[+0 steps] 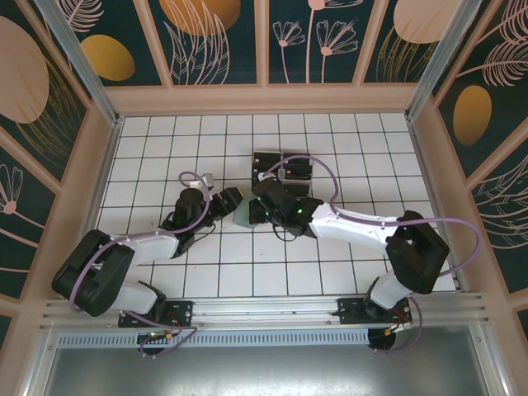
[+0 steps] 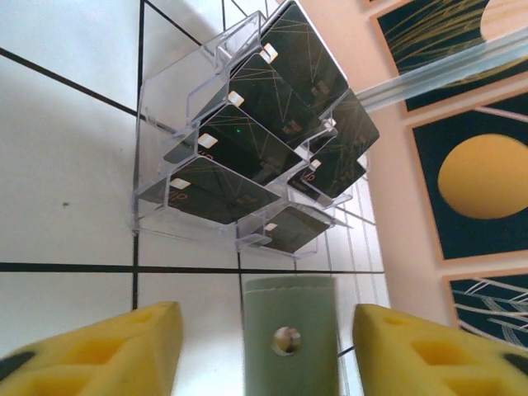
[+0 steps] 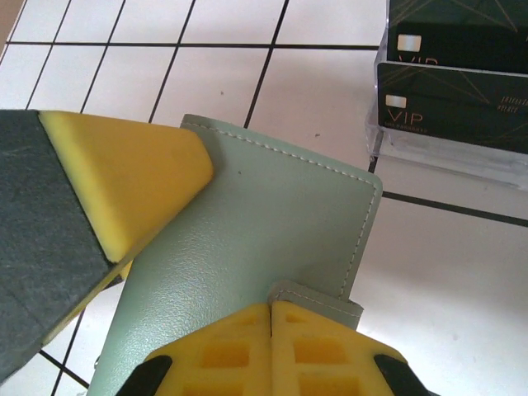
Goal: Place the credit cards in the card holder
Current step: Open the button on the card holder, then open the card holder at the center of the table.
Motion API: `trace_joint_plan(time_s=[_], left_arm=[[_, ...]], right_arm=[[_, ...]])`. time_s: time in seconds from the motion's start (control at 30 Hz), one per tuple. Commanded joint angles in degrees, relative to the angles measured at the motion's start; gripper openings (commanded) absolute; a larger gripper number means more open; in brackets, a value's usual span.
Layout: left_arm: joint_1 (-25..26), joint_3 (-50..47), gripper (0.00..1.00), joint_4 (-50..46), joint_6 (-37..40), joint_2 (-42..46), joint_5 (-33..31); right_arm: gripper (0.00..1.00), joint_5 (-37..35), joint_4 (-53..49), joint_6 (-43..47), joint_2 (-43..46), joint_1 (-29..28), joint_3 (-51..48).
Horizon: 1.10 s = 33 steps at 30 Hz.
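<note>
Now: two pincers meet at the card holder

The right gripper point(image 3: 272, 312) is clamped on the tab of the sage-green card holder point(image 3: 272, 206), which is held above the white tiled table point(image 3: 445, 280). The left gripper point(image 2: 266, 322) is spread apart around the holder's strap. Just beyond, black credit cards point(image 2: 247, 140) sit in a clear rack point(image 2: 161, 115).

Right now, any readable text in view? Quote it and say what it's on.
"VIP": gold, on the credit cards in the clear rack.
Fine gold print at the cards' right edge: too small to read.
No text on the card holder.
</note>
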State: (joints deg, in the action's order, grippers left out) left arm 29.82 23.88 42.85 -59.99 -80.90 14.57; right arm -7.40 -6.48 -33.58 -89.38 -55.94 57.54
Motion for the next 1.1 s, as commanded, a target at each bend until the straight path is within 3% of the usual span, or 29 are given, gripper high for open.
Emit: trace_joint_plan(time_s=[0.0, 0.1, 0.13, 0.63, 0.67, 0.8, 0.83, 0.93, 1.07], left_arm=[[0.66, -0.8, 0.35, 4.27, 0.31, -1.04, 0.51], [0.73, -1.33, 0.02, 5.46, 0.44, -1.5, 0.44], [0.8, -1.54, 0.0, 5.76, 0.63, -1.69, 0.55], [0.81, -6.03, 0.0, 7.11, 1.87, -3.18, -1.01], [0.83, -6.12, 0.02, 6.38, 2.09, -3.06, -1.33], [0.85, -6.43, 0.56, 2.78, 3.73, -2.03, -3.29], [0.8, -6.31, 0.64, 1.41, 4.34, -1.49, -4.02], [0.85, -5.41, 0.74, -3.2, 6.58, 0.16, -5.75], [0.83, -2.86, 0.76, -9.38, 10.04, 1.46, -5.64]], right_arm=[[0.0, 0.01, 2.93, -1.22, 1.76, 0.61, -1.73], [0.0, -0.45, 3.96, -1.72, 2.43, 1.3, -4.2], [0.0, -0.39, 4.48, -2.0, 3.0, 1.61, -5.3], [0.0, 3.62, 10.64, -4.93, 12.54, 6.01, -20.32], [0.0, 4.7, 11.39, -4.59, 12.81, 6.01, -20.89], [0.0, 8.04, 12.84, -3.87, 13.05, 5.89, -22.29], [0.0, 8.86, 13.13, -3.85, 12.93, 5.93, -22.54], [0.0, 10.71, 13.93, -3.94, 12.83, 5.68, -22.88], [0.0, 12.2, 14.63, -4.12, 12.84, 5.19, -22.33]])
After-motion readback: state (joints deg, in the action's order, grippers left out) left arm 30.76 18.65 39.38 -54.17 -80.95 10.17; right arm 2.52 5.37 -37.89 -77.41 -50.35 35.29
